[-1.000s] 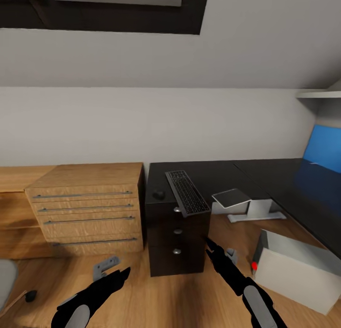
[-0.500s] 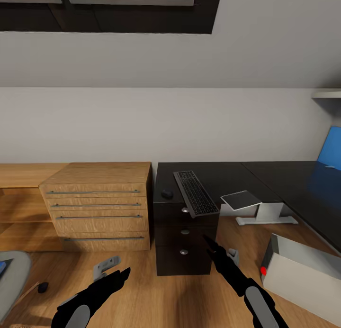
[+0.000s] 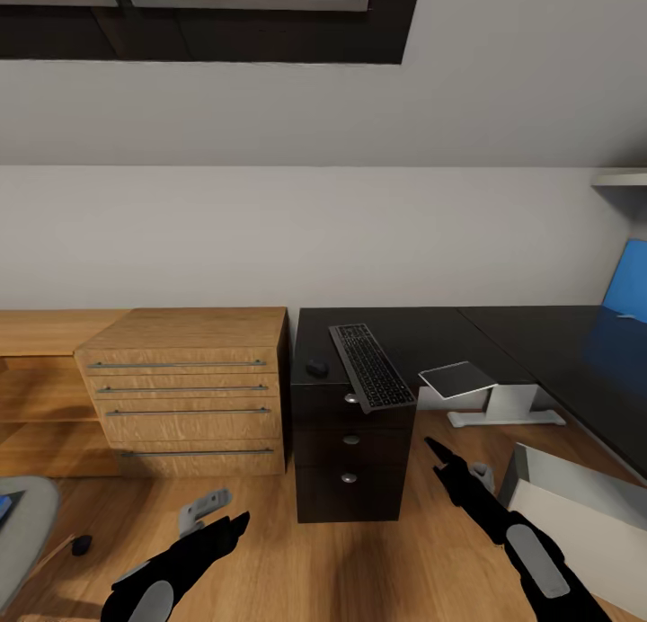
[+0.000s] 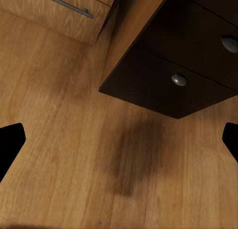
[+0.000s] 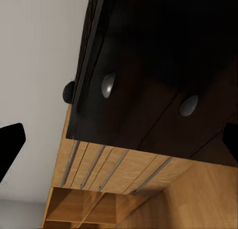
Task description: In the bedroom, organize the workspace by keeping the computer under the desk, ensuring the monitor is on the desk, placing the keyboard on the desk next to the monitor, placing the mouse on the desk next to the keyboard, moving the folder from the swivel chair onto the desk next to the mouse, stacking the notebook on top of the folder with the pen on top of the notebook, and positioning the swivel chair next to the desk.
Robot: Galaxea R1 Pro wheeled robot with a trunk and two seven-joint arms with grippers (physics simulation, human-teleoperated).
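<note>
Though both arms hang low over the light wood plank floor (image 3: 359, 568), neither carries anything: the left claw (image 3: 223, 525) and the right claw (image 3: 454, 460) both stand spread apart, their dark tips at the edges of each wrist view with only boards and drawer fronts between them. At the near left edge a curved grey padded chair seat (image 3: 22, 532) pokes in, with a sliver of bright blue on it that I take for the folder, too cropped to be sure. At the near right the pale grey box-shaped computer case (image 3: 575, 523) lies tilted on the floor beside the bench, not under it.

Further off stands the large L-shaped black bench (image 3: 422, 330) with its round silver drawer knobs. The slim dark grey keyboard (image 3: 370, 366) lies on it, its near end jutting past the front edge, and the small rounded black mouse (image 3: 316, 367) sits just left of it. Beyond the drawers, a white-backed flat panel on a stand (image 3: 472, 390) rests on the floor, probably the monitor. To the left is a light wood drawer unit (image 3: 189, 393).

The overhanging keyboard looks easy to knock off if the right arm rises close beneath it. The chair is mostly cut off; I cannot make out a notebook or pen.
</note>
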